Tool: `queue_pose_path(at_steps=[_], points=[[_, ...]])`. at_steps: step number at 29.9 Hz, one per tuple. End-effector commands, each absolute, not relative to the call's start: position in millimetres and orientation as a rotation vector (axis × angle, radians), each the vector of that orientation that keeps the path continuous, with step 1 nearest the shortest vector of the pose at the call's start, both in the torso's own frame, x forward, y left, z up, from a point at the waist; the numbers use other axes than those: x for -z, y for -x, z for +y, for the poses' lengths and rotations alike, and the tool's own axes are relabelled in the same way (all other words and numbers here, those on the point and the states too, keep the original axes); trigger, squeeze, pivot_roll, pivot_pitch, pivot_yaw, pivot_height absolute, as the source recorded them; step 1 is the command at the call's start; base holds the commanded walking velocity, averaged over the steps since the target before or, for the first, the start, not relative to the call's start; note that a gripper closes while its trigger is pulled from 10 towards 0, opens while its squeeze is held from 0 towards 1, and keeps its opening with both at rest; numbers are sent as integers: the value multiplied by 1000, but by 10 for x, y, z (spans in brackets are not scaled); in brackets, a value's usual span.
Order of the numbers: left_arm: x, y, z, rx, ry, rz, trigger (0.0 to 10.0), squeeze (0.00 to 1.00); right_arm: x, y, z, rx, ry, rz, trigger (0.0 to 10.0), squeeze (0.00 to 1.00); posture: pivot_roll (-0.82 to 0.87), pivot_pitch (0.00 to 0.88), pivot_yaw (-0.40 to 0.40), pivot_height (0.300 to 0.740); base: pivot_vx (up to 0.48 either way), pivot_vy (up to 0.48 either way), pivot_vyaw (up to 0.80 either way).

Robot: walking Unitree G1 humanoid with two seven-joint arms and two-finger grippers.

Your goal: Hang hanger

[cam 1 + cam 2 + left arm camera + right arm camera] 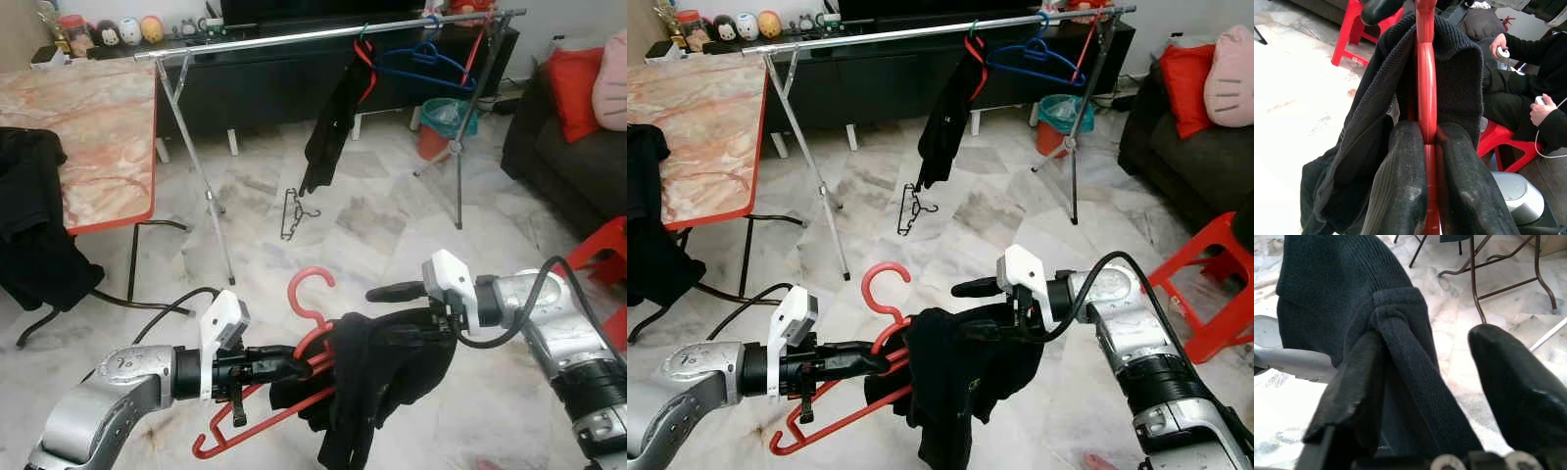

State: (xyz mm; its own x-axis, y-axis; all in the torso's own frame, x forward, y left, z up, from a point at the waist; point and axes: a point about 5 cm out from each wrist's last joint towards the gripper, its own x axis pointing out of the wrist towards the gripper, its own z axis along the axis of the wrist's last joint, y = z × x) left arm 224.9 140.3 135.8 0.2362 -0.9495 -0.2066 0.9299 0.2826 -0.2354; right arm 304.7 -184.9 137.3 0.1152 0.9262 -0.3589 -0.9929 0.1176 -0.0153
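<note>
Left gripper (294, 366) is clamped tight on the red hanger (312, 294). In the left wrist view both black fingers (1400, 186) pinch the hanger's red bar with no gap at all. The hanger sits low in front of the robot, hook pointing up and away, with a black knit garment (377, 377) draped over its far end.

Right gripper (407, 308) comes in from the opposite side and its fingers are spread fairly wide. One finger (1359, 377) is pressed into a fold of the knit fabric, the other (1518, 382) is well clear of it, out in open air. So it's touching the cloth, not gripping it.

Beyond both grippers is the clothes rail (323, 31), a chrome bar on folding legs, well apart from the held hanger. On it hang a blue hanger (421, 61) and another black garment (333, 117) on a green hanger. A black wire hanger (292, 213) lies on the marble floor between the rail and the grippers. A marble-top table (88, 127) is off to the left gripper's side, a dark sofa (578, 147) with a red cushion off to the right's. In the left wrist view a seated person's hand (1501, 46) holds a controller just past the garment.
</note>
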Motion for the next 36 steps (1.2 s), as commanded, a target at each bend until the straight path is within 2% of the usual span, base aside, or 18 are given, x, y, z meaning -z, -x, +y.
queue_pose_path(at_steps=[1,32,33,36], points=[[-1501,-2229,1343,1353,48,275,10000,0,-1381,-3045,-1847,-1444,259,283,0,0,24,81,-3,740,0,0,0],[-1517,-2256,1298,1352,68,248,10000,0,-1326,-3006,-1769,-1493,213,290,0,0,24,79,-8,740,0,0,0],[-1518,-2261,1299,1350,74,246,10000,1000,-1323,-3006,-1762,-1494,212,292,0,0,24,79,-8,740,0,0,0],[-1522,-2249,1300,1360,88,253,10000,1000,-1316,-3002,-1748,-1499,212,294,0,0,26,81,-10,740,0,0,0]])
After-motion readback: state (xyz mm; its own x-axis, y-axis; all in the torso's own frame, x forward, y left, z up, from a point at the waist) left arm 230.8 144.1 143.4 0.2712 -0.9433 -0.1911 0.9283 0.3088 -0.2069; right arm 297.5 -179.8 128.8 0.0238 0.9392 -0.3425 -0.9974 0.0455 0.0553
